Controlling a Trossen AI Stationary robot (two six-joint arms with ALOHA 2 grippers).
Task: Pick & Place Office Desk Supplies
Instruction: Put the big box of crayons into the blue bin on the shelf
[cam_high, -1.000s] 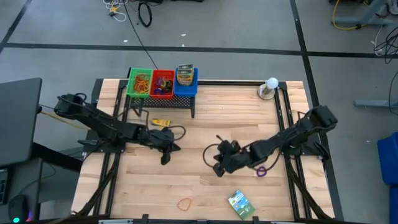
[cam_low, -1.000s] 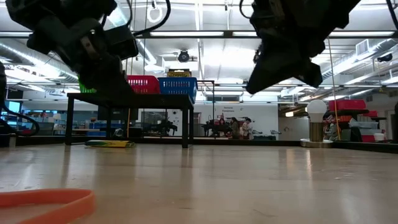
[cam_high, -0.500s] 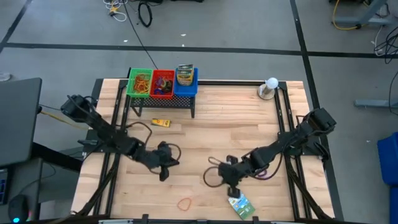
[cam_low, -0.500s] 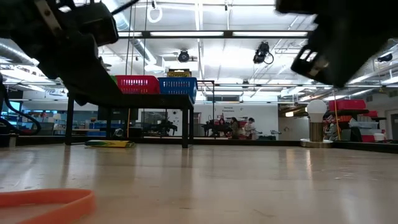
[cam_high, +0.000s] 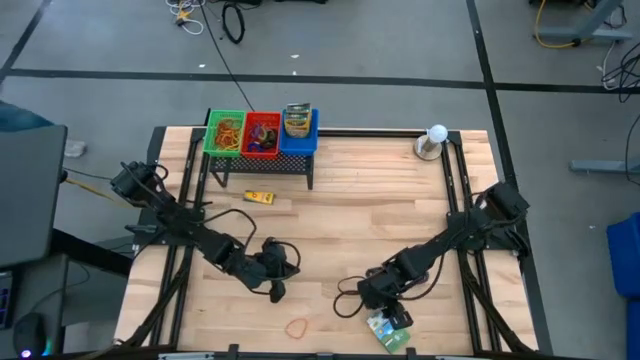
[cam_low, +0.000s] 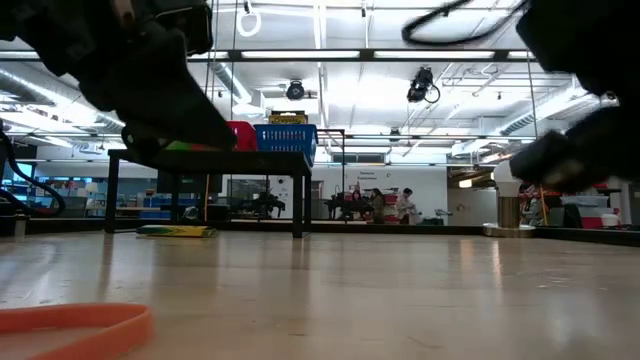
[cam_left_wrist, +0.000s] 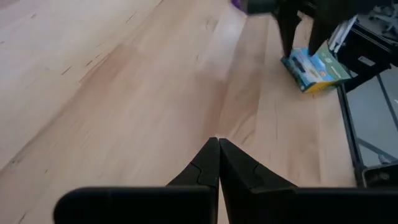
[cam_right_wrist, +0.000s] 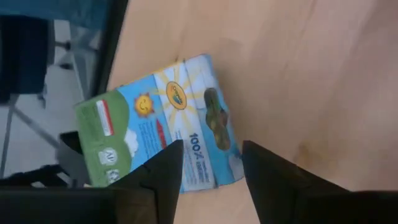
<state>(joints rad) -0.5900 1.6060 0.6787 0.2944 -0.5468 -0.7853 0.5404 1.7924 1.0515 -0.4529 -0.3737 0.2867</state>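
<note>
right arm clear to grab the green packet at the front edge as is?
Probably yes. The right gripper hangs open right over the green packet, one finger above its end, nothing lying between. The left gripper, shut, sits apart toward the table's middle, out of the way.

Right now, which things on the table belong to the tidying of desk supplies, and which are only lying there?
Belong to the job:
green printed packet, under the open right tool
orange rubber band
yellow crayon box
purple rubber band
black wire rack with its colored bins

Just lying about:
white ball on a base
</note>
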